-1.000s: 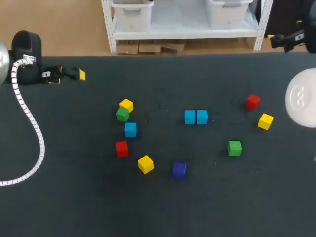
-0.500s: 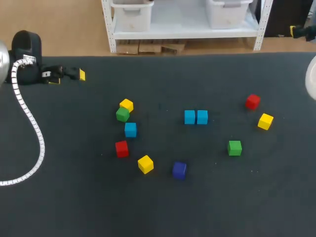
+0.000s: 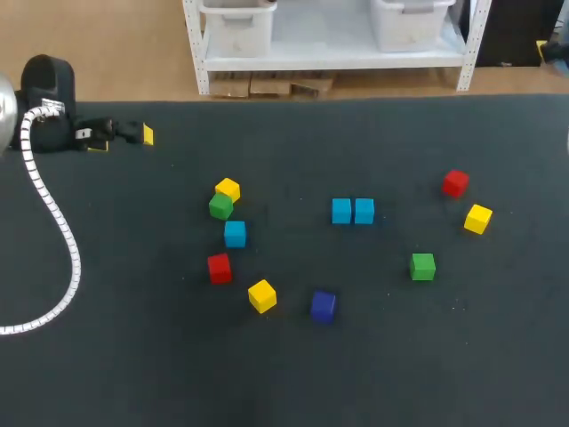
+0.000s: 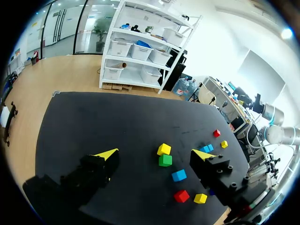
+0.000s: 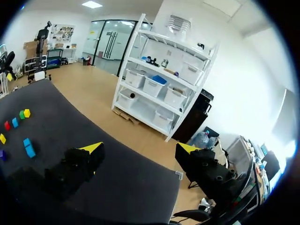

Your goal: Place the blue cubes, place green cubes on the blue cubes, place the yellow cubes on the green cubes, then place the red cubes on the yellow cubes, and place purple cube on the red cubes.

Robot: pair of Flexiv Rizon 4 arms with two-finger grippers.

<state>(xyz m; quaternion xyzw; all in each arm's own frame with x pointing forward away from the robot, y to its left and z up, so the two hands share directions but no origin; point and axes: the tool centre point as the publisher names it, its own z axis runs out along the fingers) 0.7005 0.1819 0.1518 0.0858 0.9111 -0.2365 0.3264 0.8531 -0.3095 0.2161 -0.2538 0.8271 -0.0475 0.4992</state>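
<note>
The blue layer seems to be the step in hand. A blue pair [image 3: 342,211] sits side by side, touching, near the middle of the desk [image 3: 133,374]. A third blue cube [image 3: 235,233] lies well apart, at about 9 o'clock from the pair. Nothing is stacked yet.

Both jaws are spread wide and hold nothing. The left arm [image 3: 40,98] rests at the desk's edge, at about 10 o'clock from the pair, with its white cable [image 3: 53,222] lying on the desk. The right jaws hang over a far corner, well apart from all the cubes.

I judge the next move to be one of two. If the base takes three cubes, the left arm, which is nearer, should fetch the third blue cube. It should come from above onto two opposite faces and avoid the green cube [image 3: 220,206] close at its 11 o'clock, which touches a yellow cube [image 3: 228,189]. Otherwise a green goes on the pair. The lone green cube [image 3: 422,266], at 4 o'clock from the pair, has free space on all sides.

The cubes are small and plainly coloured, with flat faces and quite sharp edges, so they should stack flat. Whether they are wood or plastic I cannot tell. The purple cube [image 3: 323,306], near 6 o'clock from the pair, is dark, almost blue. The desk's top is dark and matte, perhaps cloth, so the cubes should not slide much.
</note>
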